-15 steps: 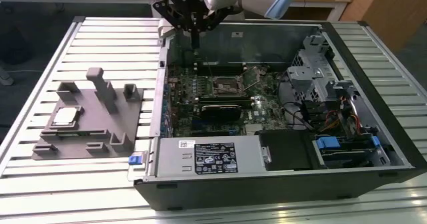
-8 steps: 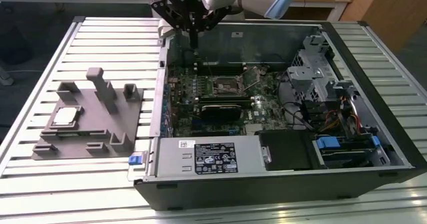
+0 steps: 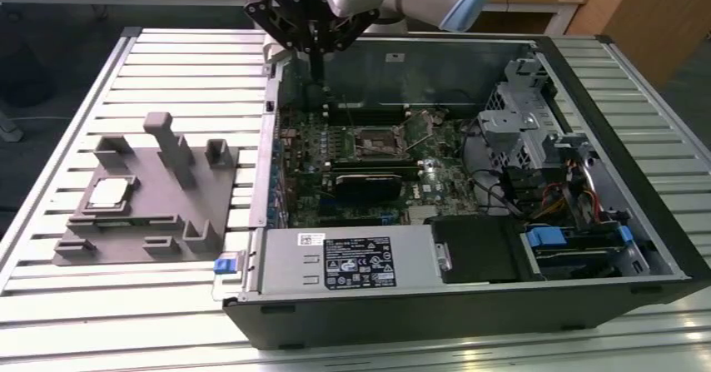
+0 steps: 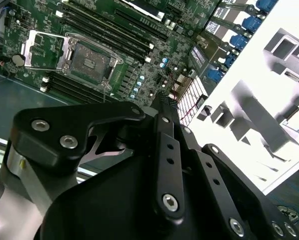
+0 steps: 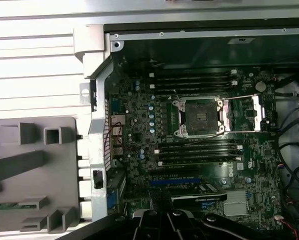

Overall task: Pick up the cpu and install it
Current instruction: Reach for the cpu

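- The cpu (image 3: 109,193) is sitting in the grey fixture (image 3: 145,207) at the exterior view's left, outside the pc case (image 3: 444,326). It is not picked up yet.
- The motherboard socket (image 3: 372,143) is lying open and empty mid-case, so nothing is installed.
- The gripper (image 3: 316,71) is hovering over the case's far edge, well apart from the cpu. It is looking closed right up and is gripping nothing.
- Pick and install are both remaining.

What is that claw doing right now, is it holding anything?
Gripper: fingers closed, holding nothing; the cpu lies on the grey fixture.
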### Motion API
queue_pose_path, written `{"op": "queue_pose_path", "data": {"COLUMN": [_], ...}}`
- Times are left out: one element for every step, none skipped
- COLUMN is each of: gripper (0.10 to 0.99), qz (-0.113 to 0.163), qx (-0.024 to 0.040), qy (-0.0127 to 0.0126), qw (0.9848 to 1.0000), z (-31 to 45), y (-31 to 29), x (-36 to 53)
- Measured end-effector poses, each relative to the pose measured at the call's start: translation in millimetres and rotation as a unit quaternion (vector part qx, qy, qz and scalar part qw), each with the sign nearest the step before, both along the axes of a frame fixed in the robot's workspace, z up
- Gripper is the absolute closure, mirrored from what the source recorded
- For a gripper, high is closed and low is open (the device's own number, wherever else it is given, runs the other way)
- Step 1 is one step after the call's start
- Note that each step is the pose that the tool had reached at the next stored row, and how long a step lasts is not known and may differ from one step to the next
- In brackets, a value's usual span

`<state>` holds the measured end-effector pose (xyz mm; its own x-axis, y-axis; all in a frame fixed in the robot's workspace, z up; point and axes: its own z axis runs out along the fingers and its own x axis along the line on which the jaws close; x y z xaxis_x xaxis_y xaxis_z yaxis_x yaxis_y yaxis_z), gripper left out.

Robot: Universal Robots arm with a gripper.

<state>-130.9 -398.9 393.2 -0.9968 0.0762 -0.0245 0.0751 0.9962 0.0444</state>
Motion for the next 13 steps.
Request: {"op": "queue_pose_path", "data": {"gripper": [0.98, 0.98, 0.98, 0.98, 0.98, 0.98, 0.98, 0.98, 0.98, 0.98, 0.98, 0.98, 0.98], "qz": [0.0, 0.0, 0.0, 0.0, 0.0, 0.0, 0.0, 0.0, 0.0, 0.0, 0.0, 0.0, 0.0], "qx": [0.0, -0.0001, 0.0, 0.0, 0.0, 0.0, 0.0, 0.0, 0.0, 0.0, -0.0001, 0.0, 0.0], "qy": [0.0, 0.0, 0.0, 0.0, 0.0, 0.0, 0.0, 0.0, 0.0, 0.0, 0.0001, 0.0, 0.0], "qw": [1.0, 1.0, 1.0, 1.0, 1.0, 1.0, 1.0, 1.0, 1.0, 1.0, 1.0, 1.0, 1.0], "z": [0.0, 0.0, 0.0, -0.1, -0.1, -0.2, -0.2, -0.2, -0.3, -0.3, -0.4, -0.5, -0.6], "y": [0.0, 0.0, 0.0, 0.0, 0.0, 0.0, 0.0, 0.0, 0.0, 0.0, 0.0, 0.0, 0.0], "x": [-0.9, -1.8, -2.7, -3.5, -4.3, -4.9, -5.7, -6.5, -7.3, -8.1, -9.2, -10.0, -10.9]}}
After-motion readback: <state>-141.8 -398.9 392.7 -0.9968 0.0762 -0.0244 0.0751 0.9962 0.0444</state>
